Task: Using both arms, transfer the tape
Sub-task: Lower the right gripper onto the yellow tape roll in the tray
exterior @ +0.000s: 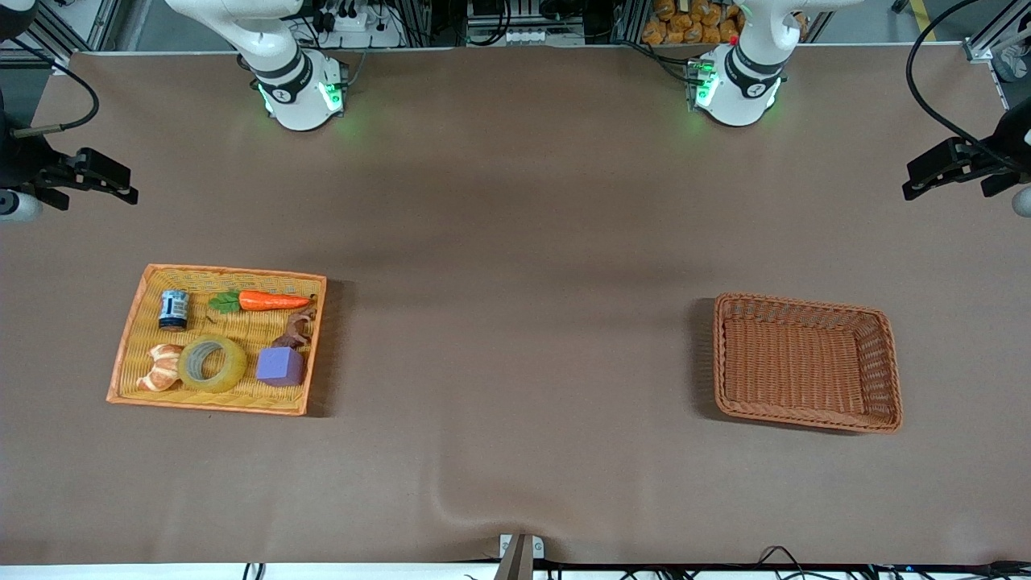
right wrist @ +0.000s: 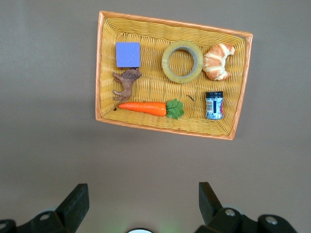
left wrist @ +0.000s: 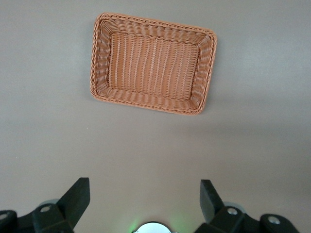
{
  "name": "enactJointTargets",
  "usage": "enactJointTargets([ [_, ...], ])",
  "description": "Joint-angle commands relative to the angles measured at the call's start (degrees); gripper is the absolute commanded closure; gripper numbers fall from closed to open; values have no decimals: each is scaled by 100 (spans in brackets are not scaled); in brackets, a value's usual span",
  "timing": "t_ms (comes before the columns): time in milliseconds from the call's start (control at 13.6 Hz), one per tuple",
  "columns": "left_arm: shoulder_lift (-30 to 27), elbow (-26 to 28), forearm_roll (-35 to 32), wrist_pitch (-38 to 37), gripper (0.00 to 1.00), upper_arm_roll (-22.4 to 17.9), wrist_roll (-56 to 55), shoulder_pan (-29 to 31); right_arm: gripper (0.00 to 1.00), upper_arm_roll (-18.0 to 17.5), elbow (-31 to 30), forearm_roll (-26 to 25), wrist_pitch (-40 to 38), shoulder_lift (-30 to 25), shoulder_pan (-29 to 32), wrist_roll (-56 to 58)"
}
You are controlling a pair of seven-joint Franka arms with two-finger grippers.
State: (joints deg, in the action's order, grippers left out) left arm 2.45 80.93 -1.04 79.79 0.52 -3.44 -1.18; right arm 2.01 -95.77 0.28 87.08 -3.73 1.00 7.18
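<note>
While both arms wait, left hand (left wrist: pixel 141 201) and right hand (right wrist: pixel 140 201) spread, tape (exterior: pixel 213 364) in tray (exterior: pixel 129 346), brown table (exterior: pixel 515 242).

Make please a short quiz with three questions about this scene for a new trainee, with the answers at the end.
1. True or false: the tape lies in the yellow tray, between the croissant and the purple cube.
2. What does the brown basket hold? A) a carrot B) nothing C) a can
3. Fill in: both the left hand and the right hand are ____.

Key: 1 true; 2 B; 3 open. Both hands hang over bare table, and neither touches anything.
</note>
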Motion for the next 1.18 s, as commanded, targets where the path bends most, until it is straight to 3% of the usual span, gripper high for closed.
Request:
enactJointTargets([
  [0,45,-113,-90,-121,0,44,45,22,0,-43,-11,-54,-24,-14,68,73],
  [220,246,-121,-29,-104,0,10,71,179,0,-43,-11,-37,-15,3,68,73],
  [441,659,-104,-37,10,0,53,45,198,0,-43,-3,-10,247,397,76,90],
  [1102,810,-139,16,362,0,124,-8,92,0,-43,6,7,2320,2893,393,1232],
])
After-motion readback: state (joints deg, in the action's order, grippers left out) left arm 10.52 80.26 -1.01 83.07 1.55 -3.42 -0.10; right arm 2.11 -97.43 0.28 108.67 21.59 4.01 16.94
